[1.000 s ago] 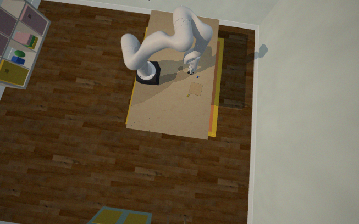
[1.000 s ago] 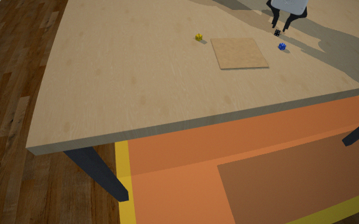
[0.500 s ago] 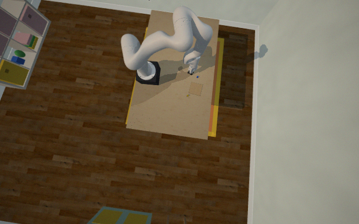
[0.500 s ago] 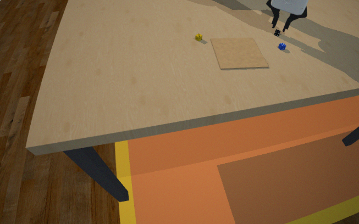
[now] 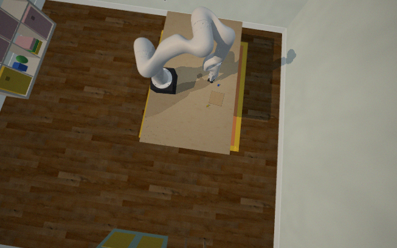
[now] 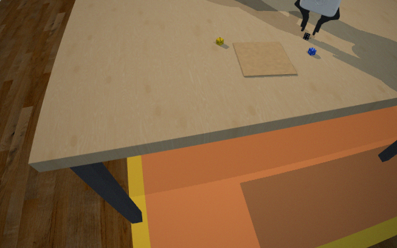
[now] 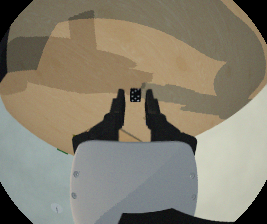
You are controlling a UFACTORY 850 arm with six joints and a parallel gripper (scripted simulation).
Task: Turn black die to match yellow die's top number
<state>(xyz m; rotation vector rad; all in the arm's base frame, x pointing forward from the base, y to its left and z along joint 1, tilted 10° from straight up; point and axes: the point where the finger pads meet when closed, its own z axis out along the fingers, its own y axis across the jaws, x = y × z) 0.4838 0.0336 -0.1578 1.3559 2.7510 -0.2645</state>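
The black die [image 6: 306,36] lies on the table just beyond the far right corner of the tan mat [image 6: 264,58], off the mat. My gripper [image 6: 309,30] hangs right over it with its fingers partly apart, one fingertip on each side of the die and not pressing on it. In the wrist view the black die [image 7: 136,95] sits between the tips of my gripper [image 7: 135,97], with gaps on both sides. The yellow die [image 6: 219,41] lies on the table left of the mat's far left corner. Its top number is too small to read.
A blue die [image 6: 311,51] lies on the table to the right of the mat, close in front of the black die. The arm's base [image 5: 163,80] stands at the table's left side. The table's right edge [image 5: 238,92] is near.
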